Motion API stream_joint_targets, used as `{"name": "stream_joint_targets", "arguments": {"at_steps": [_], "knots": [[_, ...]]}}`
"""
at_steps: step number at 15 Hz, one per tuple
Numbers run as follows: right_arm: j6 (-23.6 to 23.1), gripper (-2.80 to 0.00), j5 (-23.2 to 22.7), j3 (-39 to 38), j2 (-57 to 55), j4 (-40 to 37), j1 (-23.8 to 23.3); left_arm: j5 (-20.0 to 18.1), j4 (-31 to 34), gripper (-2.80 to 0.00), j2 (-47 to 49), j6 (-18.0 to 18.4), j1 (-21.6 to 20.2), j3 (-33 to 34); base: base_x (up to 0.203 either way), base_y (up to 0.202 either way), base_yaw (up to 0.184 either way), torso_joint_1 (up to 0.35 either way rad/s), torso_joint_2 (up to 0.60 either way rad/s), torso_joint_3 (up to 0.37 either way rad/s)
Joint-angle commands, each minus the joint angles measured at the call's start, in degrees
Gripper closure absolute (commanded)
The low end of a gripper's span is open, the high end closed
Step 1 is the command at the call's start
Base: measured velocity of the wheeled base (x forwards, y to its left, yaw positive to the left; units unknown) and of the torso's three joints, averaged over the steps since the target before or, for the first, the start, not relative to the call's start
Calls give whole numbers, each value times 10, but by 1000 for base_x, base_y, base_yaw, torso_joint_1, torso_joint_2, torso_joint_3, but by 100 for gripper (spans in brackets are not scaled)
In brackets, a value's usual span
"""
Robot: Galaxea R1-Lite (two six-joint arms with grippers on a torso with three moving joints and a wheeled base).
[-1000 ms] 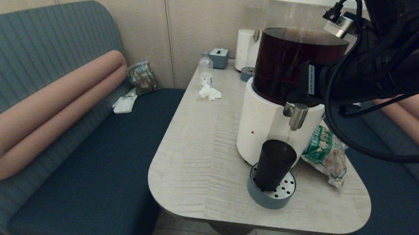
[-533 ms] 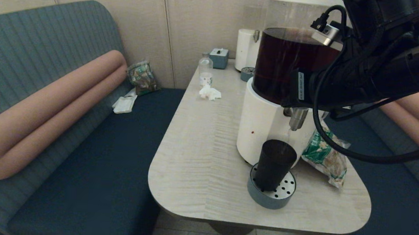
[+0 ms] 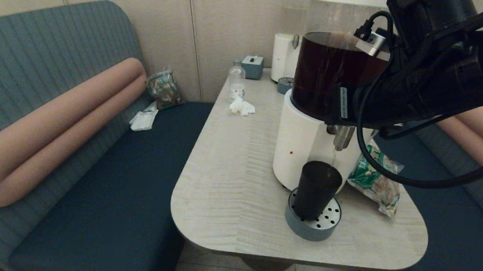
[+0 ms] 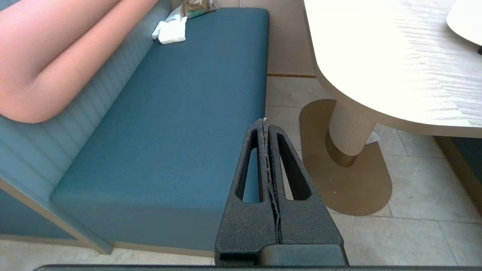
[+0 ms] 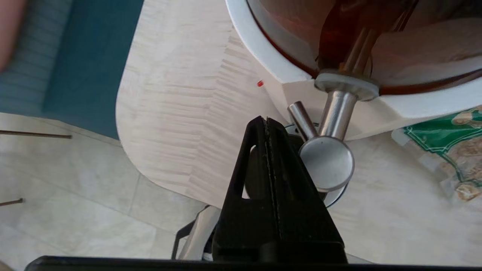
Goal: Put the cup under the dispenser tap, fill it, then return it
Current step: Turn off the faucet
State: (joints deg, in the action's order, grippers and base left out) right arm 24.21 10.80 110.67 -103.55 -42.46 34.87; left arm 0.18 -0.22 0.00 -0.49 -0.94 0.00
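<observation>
The dark smoky cup (image 3: 317, 190) stands upright on the round grey drip tray (image 3: 312, 225), right below the silver dispenser tap (image 3: 343, 138). A thin stream falls from the nozzle into the cup. The tap belongs to the white-based dispenser with the dark brown tank (image 3: 327, 73). My right arm (image 3: 416, 96) reaches across the tank and covers the tap's top. In the right wrist view my right gripper (image 5: 265, 119) is shut, empty, just beside the tap's round knob (image 5: 327, 162) and its lever (image 5: 301, 118); the fingers hide most of the cup. My left gripper (image 4: 264, 122) is held shut and empty, nearly level, in front of and above the bench and table.
A green snack bag (image 3: 375, 181) lies right of the dispenser. At the table's far end stand a second white dispenser (image 3: 284, 56), a small clear bottle (image 3: 237, 80), a tissue box (image 3: 252, 66) and a crumpled tissue (image 3: 241, 107). The table's rounded front edge (image 3: 293, 256) is close to the tray.
My right arm has moved left, in over the tap, and now hides the tap's upper part. The cup and tray have stayed put; the stream keeps running.
</observation>
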Motion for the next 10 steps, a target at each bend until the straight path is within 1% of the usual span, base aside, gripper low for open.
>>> {"name": "stream_joint_targets", "arguments": {"at_steps": [1,7,10], "knots": [[-9,0,7,0,-2,12,0,0,0,0,1,0,0,0,0,0,0,0,0,0],[-27,0,12,1,-3,24,2,0,-1,0,1,0,0,0,0,0,0,0,0,0],[-33,0,27,1,-4,25,2,0,0,0,1,0,0,0,0,0,0,0,0,0]]}}
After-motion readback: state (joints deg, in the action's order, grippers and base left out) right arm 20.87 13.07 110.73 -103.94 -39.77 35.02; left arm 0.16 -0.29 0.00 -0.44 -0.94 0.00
